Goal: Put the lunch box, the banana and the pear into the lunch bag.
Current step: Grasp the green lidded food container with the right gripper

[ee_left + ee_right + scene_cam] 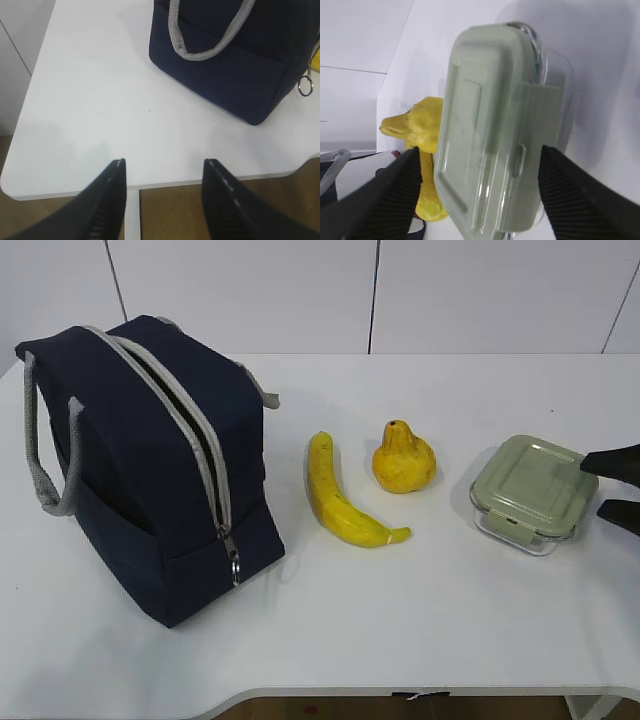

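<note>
The navy lunch bag (150, 460) stands on the left of the white table, its grey zipper open; it also shows in the left wrist view (235, 55). The banana (340, 498) and the pear (403, 458) lie in the middle. The lunch box (528, 490) with a sage-green lid sits on the right. My right gripper (618, 488) is open at the box's right edge. In the right wrist view its fingers straddle the lunch box (490, 135) without touching it, with the pear (417, 125) behind. My left gripper (162, 165) is open and empty over the table's near-left edge.
The bag's grey handle (210, 35) and metal ring pull (305, 87) face the left gripper. The table's front edge (400, 692) lies close below the objects. A white panelled wall (370, 290) stands behind the table.
</note>
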